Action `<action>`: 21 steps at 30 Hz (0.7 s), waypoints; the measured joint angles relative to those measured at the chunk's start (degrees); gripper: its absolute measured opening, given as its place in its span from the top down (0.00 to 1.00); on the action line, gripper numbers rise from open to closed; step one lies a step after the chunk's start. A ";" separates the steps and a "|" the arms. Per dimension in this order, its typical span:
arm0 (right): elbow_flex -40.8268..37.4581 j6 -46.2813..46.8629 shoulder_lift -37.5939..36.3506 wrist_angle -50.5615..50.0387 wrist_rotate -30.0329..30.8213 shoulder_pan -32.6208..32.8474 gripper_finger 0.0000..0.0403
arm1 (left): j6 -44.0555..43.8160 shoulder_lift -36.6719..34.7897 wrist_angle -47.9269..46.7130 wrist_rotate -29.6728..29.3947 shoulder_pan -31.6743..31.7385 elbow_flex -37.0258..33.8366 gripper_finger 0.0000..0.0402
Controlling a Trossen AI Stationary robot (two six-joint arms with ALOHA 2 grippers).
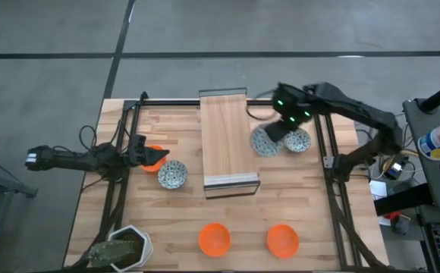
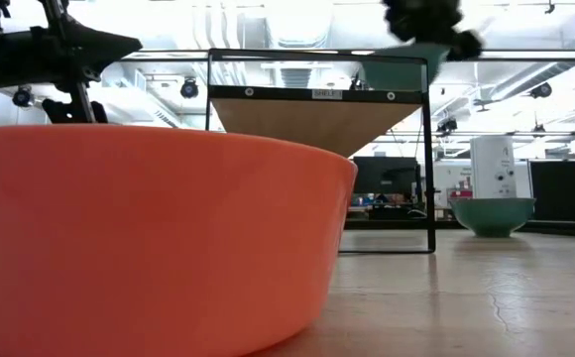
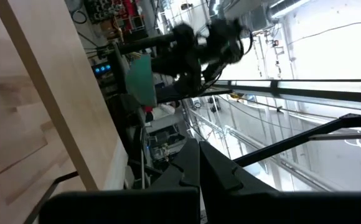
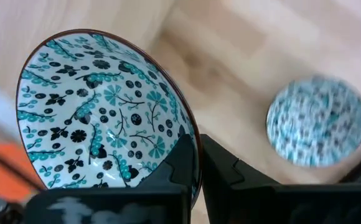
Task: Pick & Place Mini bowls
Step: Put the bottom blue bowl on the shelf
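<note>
Right claw (image 1: 275,133) clamped on the rim of a patterned bowl (image 1: 265,141), fingers pinching its edge, bowl tilted and lifted off the table (image 1: 311,197), just beside the right edge of the wooden shelf (image 1: 224,136). Seen from the right wrist: same patterned bowl (image 4: 106,112) gripped at the rim by the fingers (image 4: 187,163), blue-green flower pattern facing the camera. Second patterned bowl (image 1: 297,140) resting on the table just right of the held one, also visible from the right wrist (image 4: 316,121). From table height, held bowl (image 2: 402,67) hanging up high under the right claw (image 2: 428,30), near the top right corner of the shelf frame (image 2: 319,149); second bowl (image 2: 493,215) sitting on the table far back at right.

Left claw (image 1: 146,155) out over the left part of the table, high above an orange bowl (image 1: 155,158); fingers pressed together in the left wrist view (image 3: 199,163), cannot tell whether anything sits between them. Third patterned bowl (image 1: 173,175) on the table just right of the left claw, between it and the shelf. Two more orange bowls at the near edge: one (image 1: 214,239) below the shelf, one (image 1: 283,240) further right. White pot with a plant (image 1: 125,249) at the near left corner.
</note>
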 joint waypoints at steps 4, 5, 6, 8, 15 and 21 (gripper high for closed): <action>7.34 -3.62 7.78 0.20 -1.03 -3.90 0.97 | 0.00 0.00 0.00 0.08 0.00 0.00 1.00; 9.25 -4.39 9.69 0.43 -1.39 -4.78 0.97 | -0.02 0.00 0.00 0.08 0.00 0.00 1.00; 11.27 -5.10 11.54 0.76 -1.79 -5.60 0.97 | -0.02 0.00 0.00 0.09 0.00 0.00 1.00; 15.24 -6.52 15.16 1.39 -2.46 -7.10 0.97 | -0.02 0.00 -0.01 0.10 0.00 0.00 1.00; 30.15 -9.62 28.16 2.71 -6.25 -11.03 0.97 | -0.07 0.00 -0.02 0.17 0.00 0.00 1.00; 41.63 -10.06 38.43 -0.66 -10.80 -12.76 0.97 | -0.13 0.00 -0.02 0.39 0.00 0.00 1.00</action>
